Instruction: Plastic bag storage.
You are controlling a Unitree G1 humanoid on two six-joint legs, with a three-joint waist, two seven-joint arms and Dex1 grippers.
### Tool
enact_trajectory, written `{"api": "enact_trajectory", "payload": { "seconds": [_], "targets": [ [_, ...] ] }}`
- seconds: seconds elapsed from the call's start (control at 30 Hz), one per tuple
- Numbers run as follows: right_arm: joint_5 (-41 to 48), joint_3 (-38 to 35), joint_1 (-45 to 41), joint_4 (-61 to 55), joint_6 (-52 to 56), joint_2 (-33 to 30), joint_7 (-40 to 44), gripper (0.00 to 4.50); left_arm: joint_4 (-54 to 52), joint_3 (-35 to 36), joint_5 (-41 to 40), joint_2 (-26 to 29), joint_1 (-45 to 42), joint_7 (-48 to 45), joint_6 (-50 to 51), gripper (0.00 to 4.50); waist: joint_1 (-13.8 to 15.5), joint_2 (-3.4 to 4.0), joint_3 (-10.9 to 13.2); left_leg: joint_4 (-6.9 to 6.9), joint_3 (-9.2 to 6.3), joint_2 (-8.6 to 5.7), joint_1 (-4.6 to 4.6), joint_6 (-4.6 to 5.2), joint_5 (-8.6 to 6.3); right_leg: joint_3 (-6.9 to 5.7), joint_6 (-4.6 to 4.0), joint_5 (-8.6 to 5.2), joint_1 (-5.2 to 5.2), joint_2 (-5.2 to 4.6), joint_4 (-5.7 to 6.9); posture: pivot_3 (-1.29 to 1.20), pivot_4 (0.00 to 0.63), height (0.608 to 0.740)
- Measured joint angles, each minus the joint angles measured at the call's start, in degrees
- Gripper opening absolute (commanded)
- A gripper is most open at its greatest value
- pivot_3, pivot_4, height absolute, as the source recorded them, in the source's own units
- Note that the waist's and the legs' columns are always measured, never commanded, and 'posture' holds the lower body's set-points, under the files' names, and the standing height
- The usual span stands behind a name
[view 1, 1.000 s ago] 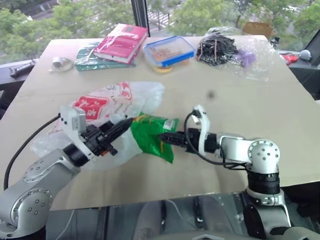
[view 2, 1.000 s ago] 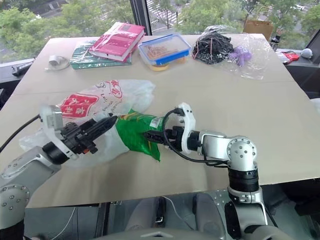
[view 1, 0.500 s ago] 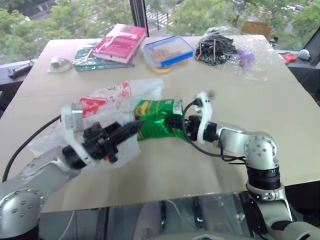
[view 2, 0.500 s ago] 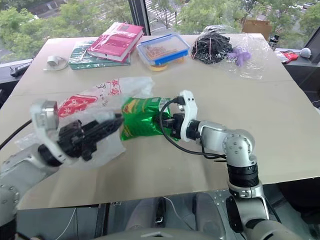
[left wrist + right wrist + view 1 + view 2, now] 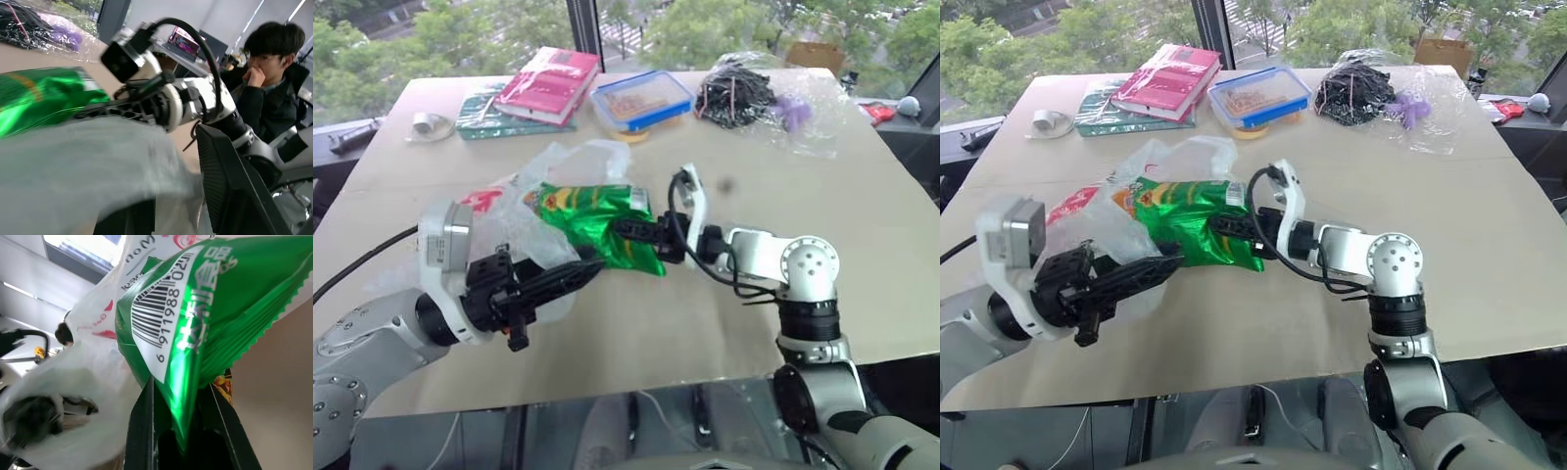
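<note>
The thin, crinkly translucent-white plastic bag with red print [image 5: 514, 220] hangs gripped in the left pincer [image 5: 570, 278] above the surface [image 5: 724, 157], its mouth now meeting the shiny green snack packet [image 5: 592, 225] that the right pincer [image 5: 625, 228] has kept clenched and carried towards it, so loading looks underway.

- My table [image 5: 862, 245] is a plain tan top.
- Far beyond my right hand [image 5: 619, 228]: a red book [image 5: 551, 83] lying on a green one [image 5: 481, 115], and a blue-rimmed food box [image 5: 644, 99].
- Beyond that hand, off to its right: a clear bag of black cables [image 5: 736, 93].
- The plastic bag [image 5: 524, 211] trails on the table by my left hand [image 5: 579, 275].
</note>
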Motion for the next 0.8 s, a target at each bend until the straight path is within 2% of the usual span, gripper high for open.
{"api": "enact_trajectory", "payload": {
  "seconds": [0.1,0.23,0.27,0.33,0.47,0.53,0.6,0.67,0.73,0.8],
  "targets": [
    [-3.94,3.34,-3.3,5.45,-2.11,4.6,2.33,0.05,-0.81,0.0,-0.91,0.48,-0.32,0.48,-0.27,1.31,0.11,0.01,0.01,-0.02,-0.05,0.09,-0.04,0.0,0.0,-0.03,-0.01,0.0,-0.03,0.1,-0.02,0.0,0.15,0.74],
    [-12.12,7.18,-8.96,17.67,-11.02,5.08,7.77,0.05,-1.44,3.09,-3.16,1.57,1.45,2.81,-0.38,1.31,0.31,-0.03,-0.02,0.0,0.0,0.19,-0.03,-0.01,0.0,-0.01,-0.01,0.01,0.0,0.03,-0.09,0.0,0.15,0.74],
    [-18.16,9.29,-13.27,27.74,-19.03,5.4,10.47,0.62,-2.23,4.81,-4.63,2.16,2.81,4.1,-0.42,1.31,0.12,-0.01,0.0,-0.01,0.01,0.17,-0.01,-0.01,0.0,0.01,-0.01,0.01,0.0,0.03,-0.1,0.0,0.15,0.74],
    [-23.07,11.7,-15.7,34.16,-25.19,5.78,13.47,0.85,-3.47,5.99,-5.39,2.21,4.06,4.48,-0.45,1.31,0.16,-0.01,0.0,-0.02,-0.03,0.19,-0.03,-0.03,0.0,-0.04,-0.02,0.0,-0.02,0.04,-0.1,0.0,0.15,0.74],
    [-37.11,19.33,-23.07,48.5,-40.76,6.74,22.91,2.57,-5.73,6.47,-5.17,1.32,6.83,5.28,-1.04,1.31,0.08,0.07,0.05,-0.08,0.0,0.21,-0.05,-0.12,0.05,-0.01,-0.03,0.0,-0.1,0.07,-0.09,0.0,0.15,0.74],
    [-40.8,22.66,-23.87,48.21,-43.42,6.8,30.0,3.51,-5.59,5.72,-4.2,0.56,5.17,6.25,-2.16,1.31,0.1,0.07,0.05,-0.09,0.0,0.26,-0.06,-0.12,0.04,-0.02,-0.04,0.0,-0.11,0.09,-0.08,0.0,0.15,0.74],
    [-39.24,22.27,-23.44,40.94,-40.94,6.51,38.36,4.39,-4.65,3.68,-3.37,-0.28,2.78,7.24,-3.53,1.31,0.24,0.07,0.09,-0.09,-0.02,0.29,-0.13,-0.12,0.04,-0.04,-0.04,0.01,-0.14,0.09,-0.09,0.0,0.15,0.74],
    [-37.75,21.59,-22.21,31.67,-39.62,6.15,42.82,4.28,-3.53,1.21,-2.31,-1.68,0.49,8.08,-4.44,1.31,0.4,0.04,0.06,-0.1,-0.04,0.29,-0.12,-0.13,0.03,-0.05,-0.04,0.01,-0.12,0.08,-0.13,0.0,0.15,0.74],
    [-37.19,20.92,-20.08,25.37,-37.31,5.87,44.8,3.59,-2.55,-1.19,-1.83,-2.97,-2.16,9.62,-5.44,1.31,0.6,-0.04,0.01,-0.09,-0.08,0.28,-0.1,-0.13,0.03,-0.11,-0.04,0.01,-0.05,0.03,-0.17,0.0,0.15,0.74],
    [-36.81,20.3,-18.66,24.0,-34.68,5.77,45.25,2.69,-2.09,-3.25,-1.75,-4.0,-4.2,10.98,-5.83,1.31,0.66,-0.04,0.01,-0.08,-0.07,0.21,-0.08,-0.12,0.02,-0.13,-0.04,0.02,-0.03,-0.07,-0.1,0.0,0.15,0.74]
  ]
}}
